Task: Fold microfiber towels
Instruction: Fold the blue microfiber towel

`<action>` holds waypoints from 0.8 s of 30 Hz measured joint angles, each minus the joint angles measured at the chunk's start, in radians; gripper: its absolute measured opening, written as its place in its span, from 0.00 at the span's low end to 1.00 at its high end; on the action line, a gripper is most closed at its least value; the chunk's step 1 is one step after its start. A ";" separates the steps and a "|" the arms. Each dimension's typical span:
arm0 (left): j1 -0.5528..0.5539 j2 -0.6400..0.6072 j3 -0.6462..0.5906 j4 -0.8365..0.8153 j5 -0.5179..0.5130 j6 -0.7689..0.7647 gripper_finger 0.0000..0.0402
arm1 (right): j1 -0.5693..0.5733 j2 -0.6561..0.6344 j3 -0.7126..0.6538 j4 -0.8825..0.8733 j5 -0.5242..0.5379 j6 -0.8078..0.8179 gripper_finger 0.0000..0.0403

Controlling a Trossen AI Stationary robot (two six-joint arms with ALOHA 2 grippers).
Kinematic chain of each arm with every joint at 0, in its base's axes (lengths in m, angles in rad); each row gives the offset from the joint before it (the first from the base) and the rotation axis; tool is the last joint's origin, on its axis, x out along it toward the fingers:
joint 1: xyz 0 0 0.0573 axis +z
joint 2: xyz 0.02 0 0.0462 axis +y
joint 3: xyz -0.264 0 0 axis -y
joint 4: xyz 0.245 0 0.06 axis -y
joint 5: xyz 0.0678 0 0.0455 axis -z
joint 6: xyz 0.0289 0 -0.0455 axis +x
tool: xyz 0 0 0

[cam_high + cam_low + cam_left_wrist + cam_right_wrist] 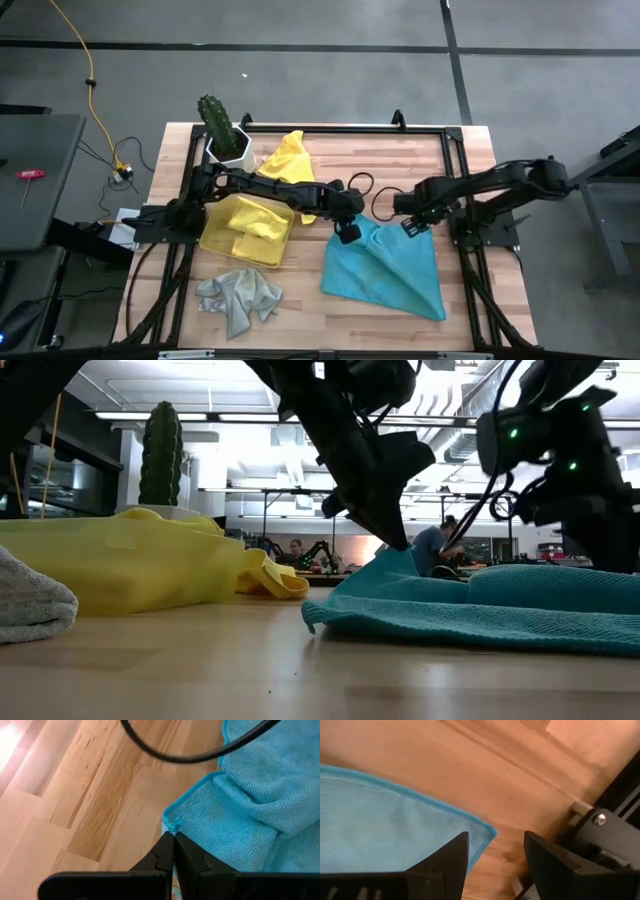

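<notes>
The turquoise towel lies partly doubled over on the wooden table, right of centre. My left gripper is shut on its far left corner, which also shows in the low view. My right gripper is open just above the towel's far right corner, one finger on either side of it, touching nothing I can see. Yellow towels lie in the yellow tray. Another yellow towel lies at the far side, and a grey towel lies crumpled near the front left. My left gripper pinches the turquoise towel's hemmed corner tip between its two shut fingers. The fingers come from above, slanting down. The corner is drawn up into a small peak; the rest of the towel lies on the table.
A cactus in a white pot stands at the far left. The translucent yellow tray sits left of centre. A black metal frame borders the table. Bare wood shows near the front centre. People sit in the room behind.
</notes>
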 joint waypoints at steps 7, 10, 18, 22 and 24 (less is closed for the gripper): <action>0.000 0.000 0.000 0.000 0.002 -0.027 0.00 | -0.034 0.119 0.000 0.062 -0.049 -0.110 0.34; 0.000 0.000 0.000 0.000 0.002 -0.029 0.00 | -0.044 0.164 0.000 0.061 -0.037 -0.124 0.28; 0.000 0.000 0.000 0.000 0.003 -0.052 0.00 | -0.047 0.225 0.001 0.057 -0.035 -0.139 0.20; 0.005 0.000 0.000 0.000 0.003 -0.052 0.00 | -0.047 0.255 0.003 0.050 -0.044 -0.143 0.19; 0.005 0.000 0.000 -0.009 0.004 -0.052 0.00 | -0.047 0.267 0.003 0.045 -0.047 -0.145 0.19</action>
